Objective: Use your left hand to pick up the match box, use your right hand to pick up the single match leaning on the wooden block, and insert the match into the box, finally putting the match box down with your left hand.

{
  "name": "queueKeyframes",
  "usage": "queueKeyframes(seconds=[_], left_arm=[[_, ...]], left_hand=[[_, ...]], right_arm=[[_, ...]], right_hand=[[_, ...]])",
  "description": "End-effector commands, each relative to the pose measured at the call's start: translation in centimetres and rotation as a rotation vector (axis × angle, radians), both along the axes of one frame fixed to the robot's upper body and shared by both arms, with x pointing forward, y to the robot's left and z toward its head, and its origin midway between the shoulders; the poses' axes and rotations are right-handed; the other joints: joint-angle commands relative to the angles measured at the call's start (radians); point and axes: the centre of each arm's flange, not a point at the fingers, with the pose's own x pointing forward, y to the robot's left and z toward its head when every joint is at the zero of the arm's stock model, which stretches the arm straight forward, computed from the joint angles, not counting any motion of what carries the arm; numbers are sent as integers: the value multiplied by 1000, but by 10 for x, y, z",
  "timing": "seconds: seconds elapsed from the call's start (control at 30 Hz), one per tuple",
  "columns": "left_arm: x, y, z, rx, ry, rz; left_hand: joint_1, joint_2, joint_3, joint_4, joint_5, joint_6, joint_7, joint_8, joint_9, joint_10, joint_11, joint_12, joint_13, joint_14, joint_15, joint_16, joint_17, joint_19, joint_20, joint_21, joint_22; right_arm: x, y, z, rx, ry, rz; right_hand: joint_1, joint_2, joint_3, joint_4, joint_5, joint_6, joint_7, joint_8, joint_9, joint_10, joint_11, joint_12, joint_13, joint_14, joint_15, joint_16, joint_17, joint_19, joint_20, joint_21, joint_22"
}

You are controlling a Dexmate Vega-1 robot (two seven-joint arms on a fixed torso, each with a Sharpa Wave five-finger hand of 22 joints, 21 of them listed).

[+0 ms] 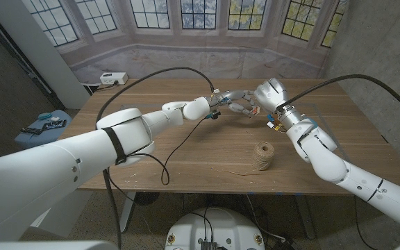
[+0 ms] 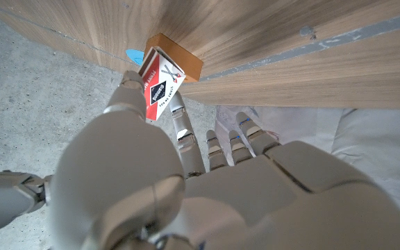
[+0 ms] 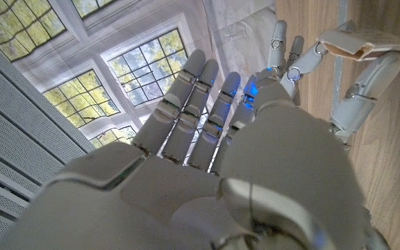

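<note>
Your two arms reach in from the near corners and meet above the far middle of the wooden table (image 1: pixel 186 149). Your left hand (image 1: pixel 222 104) is raised off the surface and holds the match box (image 2: pixel 160 86) pinched between the thumb and fingers, with the other fingers spread apart. In the left wrist view the box is white with a red and black label, and it stands on end in the grip. Just behind it in that view is another part of the box, a small orange-brown piece held up off the table.

Your right hand (image 1: pixel 266 94) hovers just to the right of your left hand, almost touching it. In the right wrist view its fingers (image 3: pixel 207 111) are stretched out straight and close together, pointing towards your left hand, which shows there gripping the box by its edges. You cannot tell from these pictures whether the right hand has hold of the match; the match itself is too small to make out.

On the table, nearer to you and below your right wrist, stands a small ball of brown twine (image 1: pixel 262 155) with a loose strand trailing left. A black cable (image 1: pixel 160 156) loops from your left arm down across the tabletop. At the far left corner sits a white power strip (image 1: pixel 113 78). Tall paned windows (image 1: pixel 198 14) run along the back wall.
</note>
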Motion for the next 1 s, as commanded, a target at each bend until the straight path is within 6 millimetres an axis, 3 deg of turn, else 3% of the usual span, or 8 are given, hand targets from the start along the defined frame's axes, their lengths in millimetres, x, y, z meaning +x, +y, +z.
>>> queueKeyframes(seconds=[0.03, 1.0], left_arm=[[-2, 5, -4, -5, -1, -21], [-10, 14, -8, -12, -22, -74]], left_hand=[[13, 22, -2, -1, -1, -1, 5, 8, 2, 5, 1, -1, 6, 6, -1, -3, 2, -4, 2, 0, 4], [12, 23, -4, -1, -1, -2, 6, 8, 2, 6, 1, 0, 6, 7, -1, -3, 2, -5, 1, 0, 4]], right_arm=[[0, 0, 3, -69, 19, -10], [-6, -5, 3, -136, 33, -36]], right_hand=[[6, 7, -5, 1, 5, 4, -8, -3, 4, 5, -5, -1, 2, 13, -108, -4, 4, -4, -32, -2, 2], [5, 13, -11, 2, 5, 3, -11, -5, 5, 3, -10, -4, 4, 16, -110, -8, 7, -13, -31, -4, 2]])
